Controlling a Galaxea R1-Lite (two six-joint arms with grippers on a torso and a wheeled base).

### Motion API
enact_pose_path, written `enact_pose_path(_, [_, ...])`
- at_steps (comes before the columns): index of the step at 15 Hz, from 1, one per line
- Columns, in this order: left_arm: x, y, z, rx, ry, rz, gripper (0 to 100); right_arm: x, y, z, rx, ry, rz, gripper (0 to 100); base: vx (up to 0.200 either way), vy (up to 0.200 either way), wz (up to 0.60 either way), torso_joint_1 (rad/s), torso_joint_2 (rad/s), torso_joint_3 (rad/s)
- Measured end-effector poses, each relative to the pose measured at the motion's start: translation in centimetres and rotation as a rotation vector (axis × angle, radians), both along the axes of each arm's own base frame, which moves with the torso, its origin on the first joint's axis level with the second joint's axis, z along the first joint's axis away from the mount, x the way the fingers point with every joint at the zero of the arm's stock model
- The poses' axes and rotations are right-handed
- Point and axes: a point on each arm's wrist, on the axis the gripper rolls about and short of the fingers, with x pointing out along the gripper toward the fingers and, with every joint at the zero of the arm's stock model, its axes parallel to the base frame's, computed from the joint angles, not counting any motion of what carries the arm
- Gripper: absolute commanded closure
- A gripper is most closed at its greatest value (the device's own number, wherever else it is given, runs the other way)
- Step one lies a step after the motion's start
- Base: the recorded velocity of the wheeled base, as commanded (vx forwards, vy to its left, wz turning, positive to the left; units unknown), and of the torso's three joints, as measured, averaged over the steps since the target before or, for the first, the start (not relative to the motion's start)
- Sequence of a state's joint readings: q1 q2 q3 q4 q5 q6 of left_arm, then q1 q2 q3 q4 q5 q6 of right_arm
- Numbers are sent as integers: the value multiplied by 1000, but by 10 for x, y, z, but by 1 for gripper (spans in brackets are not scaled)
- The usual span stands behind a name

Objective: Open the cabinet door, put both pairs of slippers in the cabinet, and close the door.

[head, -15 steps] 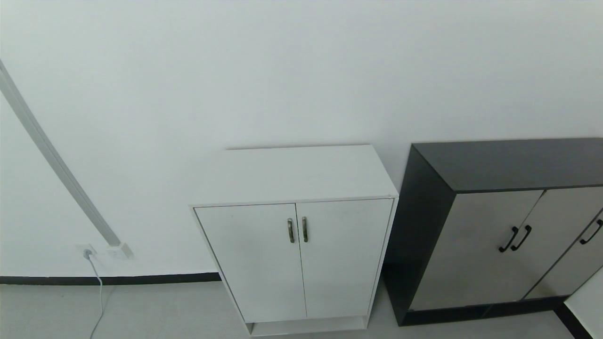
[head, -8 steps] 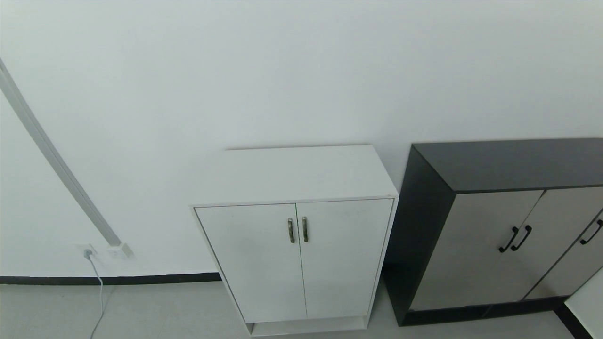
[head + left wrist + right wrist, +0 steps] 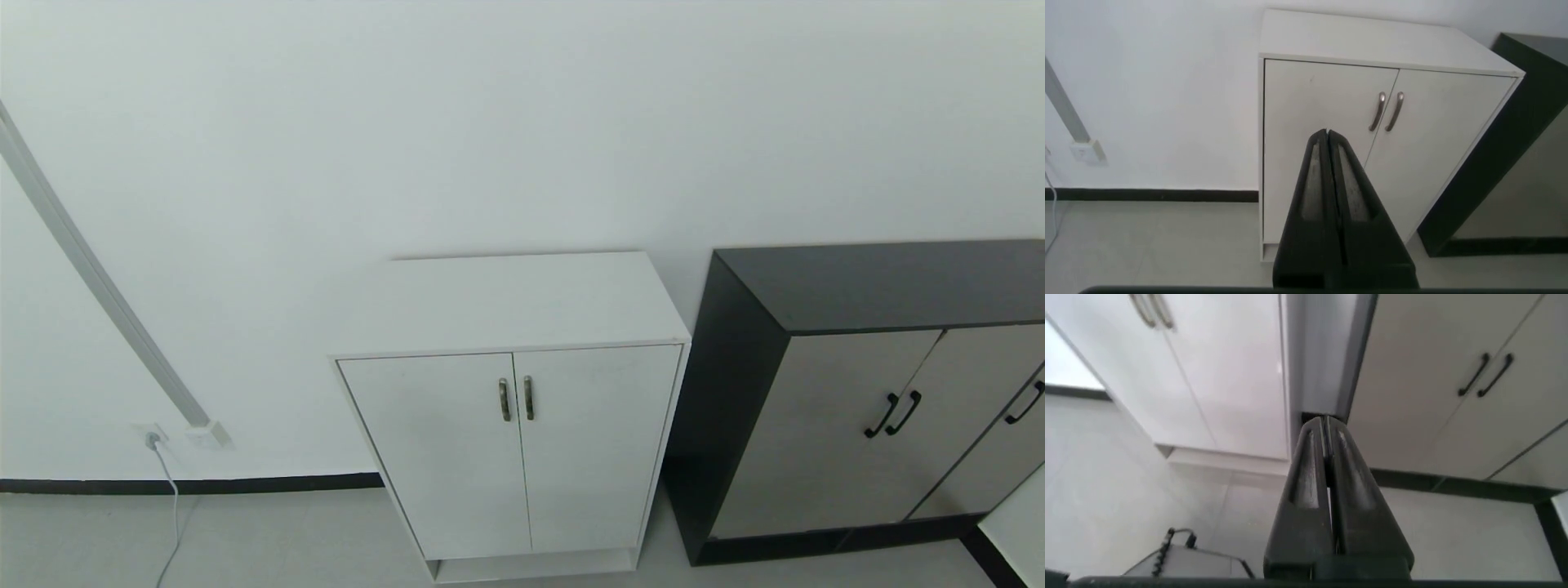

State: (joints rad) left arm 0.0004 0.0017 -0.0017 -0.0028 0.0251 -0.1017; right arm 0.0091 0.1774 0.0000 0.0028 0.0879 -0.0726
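Note:
A white two-door cabinet stands against the wall with both doors shut and two metal handles side by side at the middle. In the left wrist view the cabinet lies ahead of my left gripper, which is shut with nothing in it and some way off from the doors. My right gripper is shut and empty, held low in front of the gap between the white cabinet and the dark one.
A black cabinet with grey doors stands right beside the white one. A wall socket with a cable and a slanted cable duct sit to the left. Grey floor lies in front.

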Motion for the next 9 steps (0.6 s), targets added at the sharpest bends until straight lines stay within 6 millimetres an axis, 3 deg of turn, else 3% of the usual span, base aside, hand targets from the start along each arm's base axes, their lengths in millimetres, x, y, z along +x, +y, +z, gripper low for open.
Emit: enact_pose_path(9, [0,0,0,-4,-1,3,100,-13,0,-2,48,-171,-18,100,0,0,0,0,0,0])
